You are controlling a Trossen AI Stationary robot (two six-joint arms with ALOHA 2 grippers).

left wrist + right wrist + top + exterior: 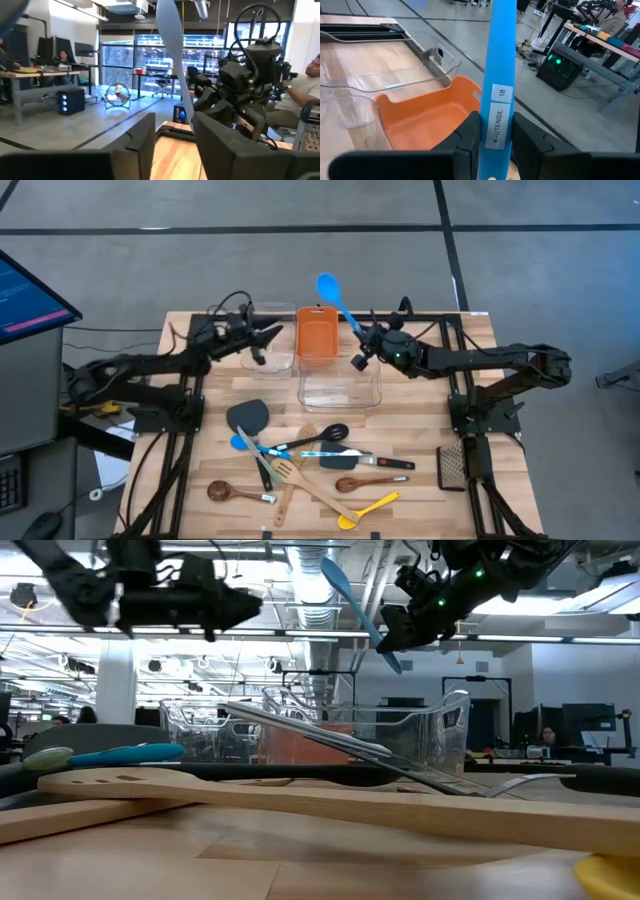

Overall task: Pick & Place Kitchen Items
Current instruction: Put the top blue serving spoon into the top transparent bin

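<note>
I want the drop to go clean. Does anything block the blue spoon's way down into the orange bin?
Nothing visible does. The right gripper holds the blue spoon just beside the orange bin, whose inside looks bare.

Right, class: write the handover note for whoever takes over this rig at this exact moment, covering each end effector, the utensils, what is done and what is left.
Right end effector: shut on the blue spoon, held up in the air by the orange bin.
Left end effector: open, holding nothing, above the small clear tub.
Done: no utensil shows inside the bin or the tubs.
Left: set the blue spoon down, then move the pile at the table's front, including the black turner, wooden spatula and yellow spoon.
</note>
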